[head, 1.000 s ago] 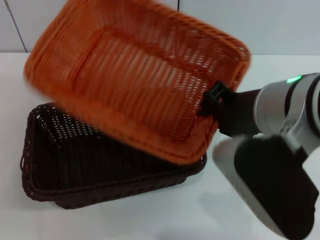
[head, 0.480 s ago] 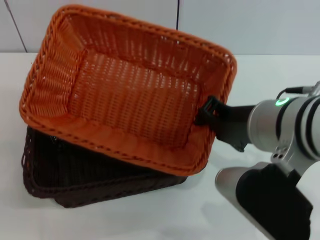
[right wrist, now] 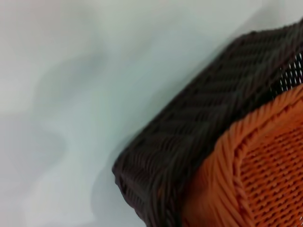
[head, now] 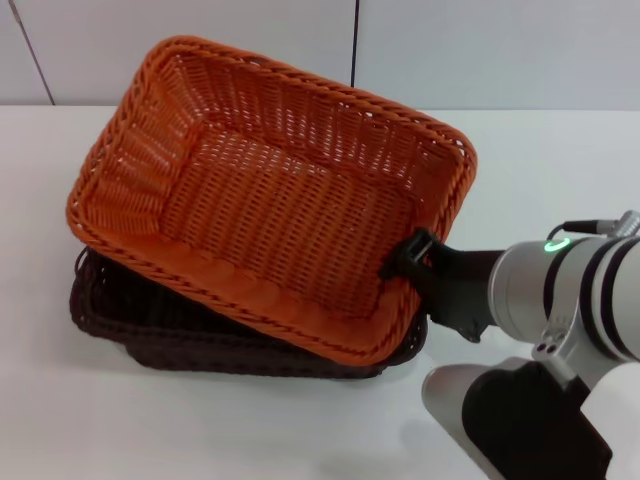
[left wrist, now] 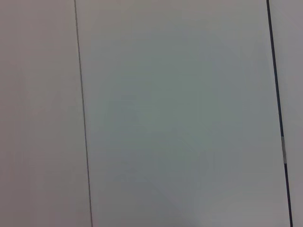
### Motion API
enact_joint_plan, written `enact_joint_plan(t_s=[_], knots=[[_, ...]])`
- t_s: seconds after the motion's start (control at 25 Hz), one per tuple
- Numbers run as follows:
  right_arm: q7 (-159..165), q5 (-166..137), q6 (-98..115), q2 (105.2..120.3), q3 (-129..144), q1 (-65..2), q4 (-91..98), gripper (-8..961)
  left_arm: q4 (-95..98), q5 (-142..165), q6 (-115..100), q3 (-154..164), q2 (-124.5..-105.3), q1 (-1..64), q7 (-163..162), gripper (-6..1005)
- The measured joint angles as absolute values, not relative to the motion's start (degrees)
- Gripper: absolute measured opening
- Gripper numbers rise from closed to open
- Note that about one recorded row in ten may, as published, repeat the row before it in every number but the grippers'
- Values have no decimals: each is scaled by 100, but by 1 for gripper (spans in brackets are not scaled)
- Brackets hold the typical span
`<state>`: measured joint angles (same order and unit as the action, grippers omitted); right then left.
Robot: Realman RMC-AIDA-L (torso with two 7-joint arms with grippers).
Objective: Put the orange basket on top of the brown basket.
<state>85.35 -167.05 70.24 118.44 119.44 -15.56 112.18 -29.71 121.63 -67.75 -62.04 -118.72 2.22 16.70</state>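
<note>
Brown basket (head: 150, 340): mostly hidden under orange basket (head: 280, 200); you see only its near rim and left end, toward worktop's near-left. Right gripper (head: 408, 262): one finger shows at orange basket's right rim, other finger hidden behind wall, but you can tell it grips the rim. Right arm cut off by head view's right and bottom edges. Right wrist view: blurred, both baskets cropped to one corner. Left wrist view: only blank wall panels.

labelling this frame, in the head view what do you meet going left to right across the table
brown basket showing under the orange basket → right pincer gripping the orange basket's rim → the right arm
</note>
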Motion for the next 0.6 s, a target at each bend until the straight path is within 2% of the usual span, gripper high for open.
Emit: enact_joint_plan(t_s=[0.2, 0.4, 0.6], knots=[[8537, -16721, 7032, 11862, 11962, -1328, 11390, 282, -2962, 12163, -6770, -6209, -11856, 251, 1674, 697], [8539, -16721, 7060, 11884, 12132, -1116, 11681, 501, -2938, 12164, -6759, -6212, -11851, 274, 1701, 697], [8725, -16702, 7014, 11903, 12655, -978, 11810, 595, -2899, 12167, -6744, -6227, -11838, 330, 1712, 697]])
